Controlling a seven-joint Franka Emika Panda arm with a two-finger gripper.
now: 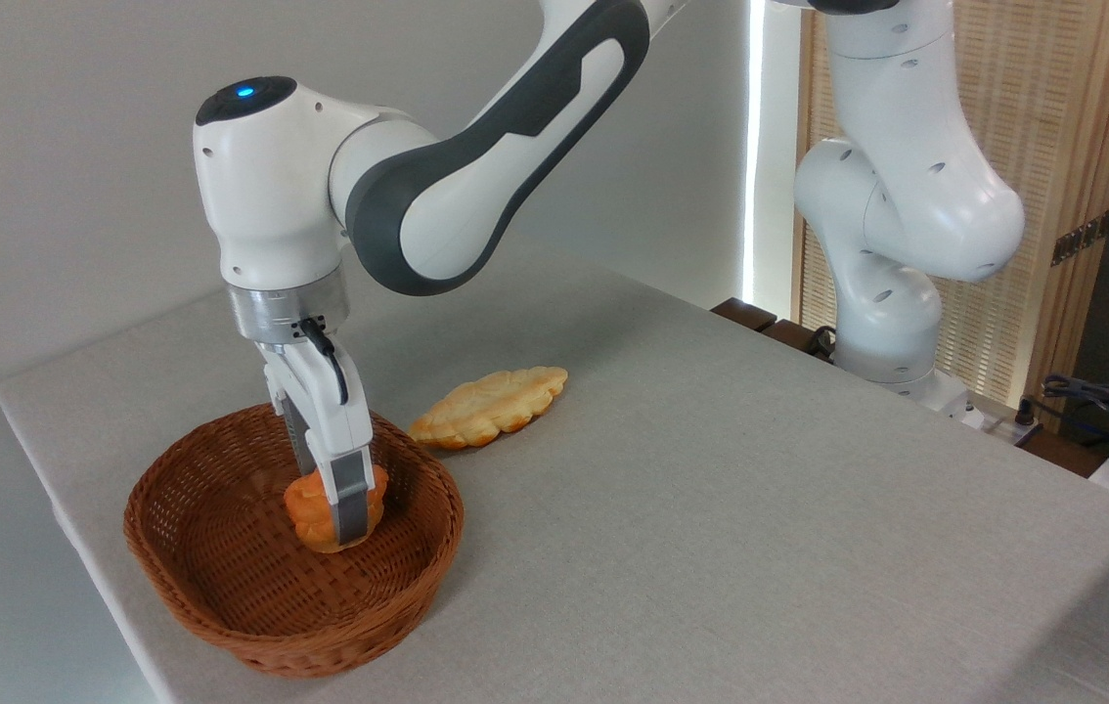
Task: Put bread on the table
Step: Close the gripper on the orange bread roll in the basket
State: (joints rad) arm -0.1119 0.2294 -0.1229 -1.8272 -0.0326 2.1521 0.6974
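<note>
At the left of the table (711, 469), about eight o'clock from its middle, sits the basket (222, 596), and the bread (315, 518) is inside it, toward the far right of the bowl. It looks to be resting on the weave, though I cannot tell for sure whether its underside touches the bottom.

The gripper (344, 508) comes straight down into the basket. Its near finger lies flat across the front of the bread; the other finger is hidden behind it. So the fingers look still mostly open, with the bread between them but not yet pinched.

The risks, as I judge them: the bun is lumpy and glossy, so a narrow pinch could let it twist or slip out on the way up. A sideways move made too low would catch the rim at three o'clock and drag the basket.

Further right, at one o'clock from the basket, the loaf (488, 406) lies on the cloth; a drop there would crowd it.
</note>
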